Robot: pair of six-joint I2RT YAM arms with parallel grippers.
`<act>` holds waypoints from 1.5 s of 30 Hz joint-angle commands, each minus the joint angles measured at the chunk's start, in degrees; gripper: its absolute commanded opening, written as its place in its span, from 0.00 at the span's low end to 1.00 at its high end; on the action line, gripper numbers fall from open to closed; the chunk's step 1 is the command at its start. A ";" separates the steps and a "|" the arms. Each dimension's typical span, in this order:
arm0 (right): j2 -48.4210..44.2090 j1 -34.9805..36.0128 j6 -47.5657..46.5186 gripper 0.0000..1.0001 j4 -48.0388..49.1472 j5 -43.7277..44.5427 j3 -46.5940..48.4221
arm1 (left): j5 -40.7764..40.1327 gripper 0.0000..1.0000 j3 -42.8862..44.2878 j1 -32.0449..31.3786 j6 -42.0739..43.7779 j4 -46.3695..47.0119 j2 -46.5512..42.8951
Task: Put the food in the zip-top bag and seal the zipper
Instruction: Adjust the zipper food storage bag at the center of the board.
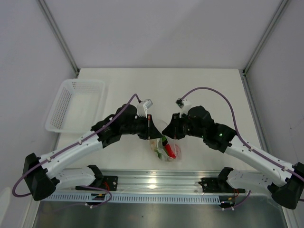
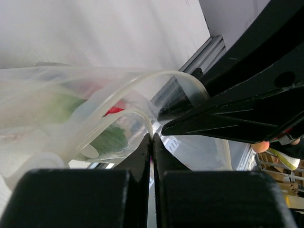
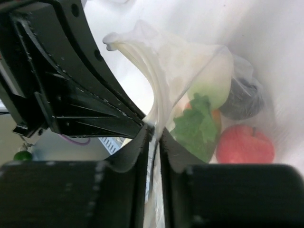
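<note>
Top external view: two black-and-white arms meet over the middle of a smooth white table [image 1: 209, 90], with a clear, crinkled plastic bag [image 1: 179, 148] hanging between the left gripper [image 1: 154, 135] and the right gripper [image 1: 167, 135], just ahead of a ribbed metal rail [image 1: 152, 179]; a white perforated plastic basket [image 1: 76, 102], rectangular with flared walls, sits well apart at the left edge. Left wrist view: the left gripper's flat black fingers [image 2: 142, 156] are pressed fully together, pinching the top edge of the bag; red and green shapes show blurred through the film. Right wrist view: the right gripper's jaws stand only a narrow slit apart, and the zipper [image 3: 153, 83], a thick milky strip curving along the bag's mouth, runs down into that slit; whether they pinch it cannot be told. Inside the bag lie a round, glossy red tomato [image 3: 244, 144], a piece with jagged green leaves [image 3: 197, 124] showing orange behind, and a smooth pale oblong piece [image 3: 216, 83].
</note>
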 commanded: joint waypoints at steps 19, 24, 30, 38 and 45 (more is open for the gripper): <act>9.56 -2.51 -10.46 0.55 -10.44 -0.47 17.21 | 2.33 0.00 -3.82 2.52 2.25 4.30 -6.13; 14.58 -3.21 -11.61 0.56 -14.14 -3.02 22.31 | 1.46 0.00 -4.52 2.52 2.34 4.83 -7.80; 17.83 -3.21 -12.57 0.54 -15.37 -4.87 25.74 | 0.31 0.01 -4.88 2.52 2.52 5.27 -10.44; 20.03 -3.13 -13.98 0.52 -17.13 -5.22 27.85 | 0.84 0.00 -4.70 2.61 2.25 6.15 -9.30; 22.32 -3.30 -13.72 0.52 -19.15 -3.11 30.66 | 1.72 0.01 -5.05 2.61 1.64 7.29 -8.07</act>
